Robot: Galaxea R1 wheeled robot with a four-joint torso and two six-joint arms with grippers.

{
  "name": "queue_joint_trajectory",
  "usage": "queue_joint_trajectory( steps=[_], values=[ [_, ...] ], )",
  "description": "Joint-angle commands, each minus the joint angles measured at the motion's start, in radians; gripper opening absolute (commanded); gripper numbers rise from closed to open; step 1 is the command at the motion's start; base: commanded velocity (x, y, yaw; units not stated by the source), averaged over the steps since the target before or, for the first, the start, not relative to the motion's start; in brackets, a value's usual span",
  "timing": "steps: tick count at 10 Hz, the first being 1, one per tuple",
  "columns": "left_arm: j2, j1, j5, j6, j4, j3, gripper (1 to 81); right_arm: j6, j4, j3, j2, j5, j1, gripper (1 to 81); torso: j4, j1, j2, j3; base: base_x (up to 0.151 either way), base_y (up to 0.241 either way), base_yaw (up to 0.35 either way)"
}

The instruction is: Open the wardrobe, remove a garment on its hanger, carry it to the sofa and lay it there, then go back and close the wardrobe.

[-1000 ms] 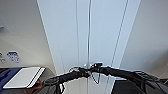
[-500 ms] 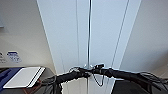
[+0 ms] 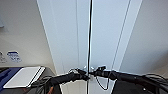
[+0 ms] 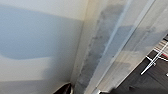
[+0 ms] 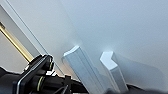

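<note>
The wardrobe (image 3: 105, 37) fills the centre of the head view, its two smooth white doors meeting at a dark vertical seam. Both grippers sit at the lower middle of the frame, the left gripper (image 3: 85, 73) and the right gripper (image 3: 93, 72) flanking that seam by the small handles (image 5: 82, 67) (blocky, white, angular). The right gripper's fingers are open; whether the left gripper's fingers are clenched or released cannot be told. A flat white board (image 3: 23, 76) lies lower left, partly cut off.
</note>
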Motion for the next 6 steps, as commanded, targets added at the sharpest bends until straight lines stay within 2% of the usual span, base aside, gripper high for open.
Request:
queue_joint_trajectory(
  steps=[1,3,6],
  values=[
    [-0.082,-0.034,-0.087,0.021,-0.04,0.517,81.1,0.014,0.013,0.159,0.024,-0.027,0.101,81.1,0.0,0.0,0.0,0.0,0.0,0.0,0.0],
    [-0.2,0.018,-0.09,0.023,-0.037,0.684,81.1,0.01,0.004,0.254,-0.033,-0.033,0.061,81.1,0.0,0.0,0.0,0.0,0.0,0.0,0.0],
    [-0.319,0.087,-0.093,0.032,-0.034,0.818,81.1,0.007,-0.047,0.382,-0.105,-0.042,0.012,81.1,0.0,0.001,0.0,0.0,0.0,0.0,0.0]
  ],
)
